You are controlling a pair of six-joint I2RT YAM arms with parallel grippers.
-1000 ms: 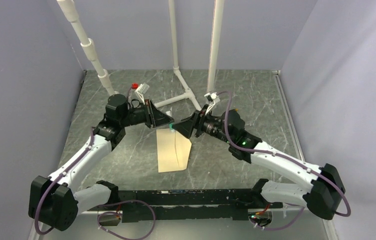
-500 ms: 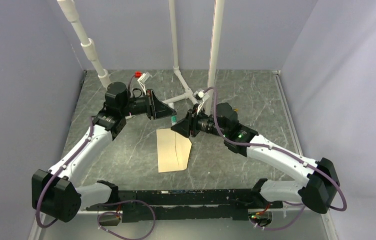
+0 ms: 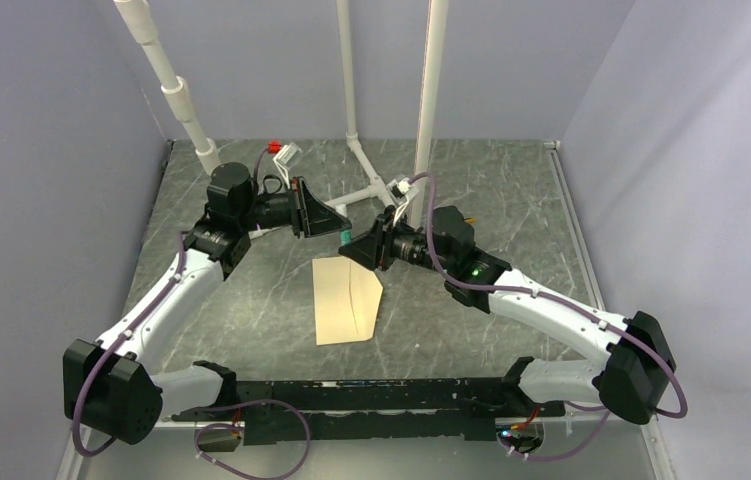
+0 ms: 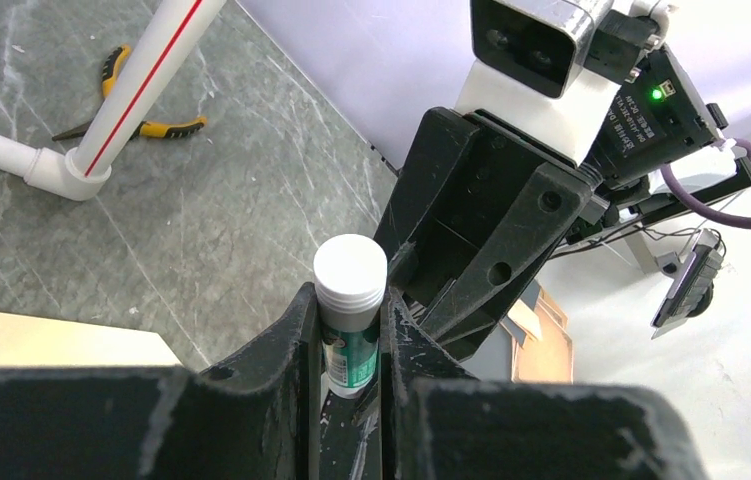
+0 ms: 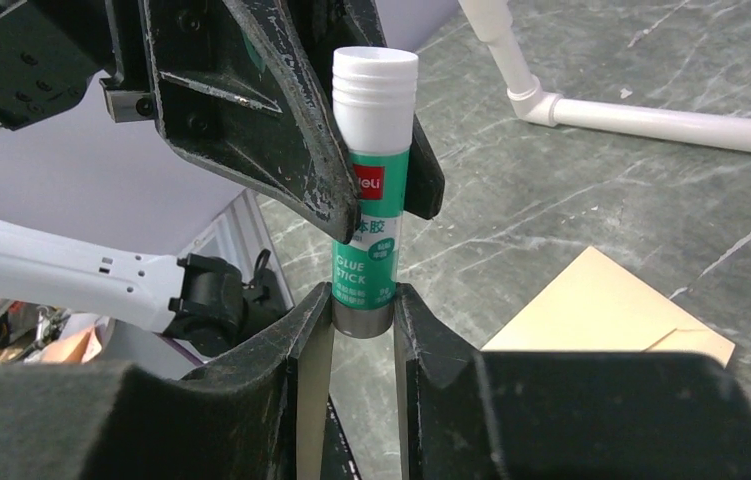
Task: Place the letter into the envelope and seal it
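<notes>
glue stick (image 5: 372, 215), both fingers (image 5: 308, 335) seemingly gripping it

On the counter (image 3: 251, 300), centre, before the arm bases: envelope (image 3: 348, 300), flat. Above the counter, near the envelope's far edge: glue stick (image 5: 371, 190), between the jaws of left gripper (image 4: 349, 330) and right gripper (image 5: 363, 320), one from each side. Behind these, pipe frame (image 3: 371, 180) on the counter; beside it, pliers (image 4: 136, 95).
</notes>
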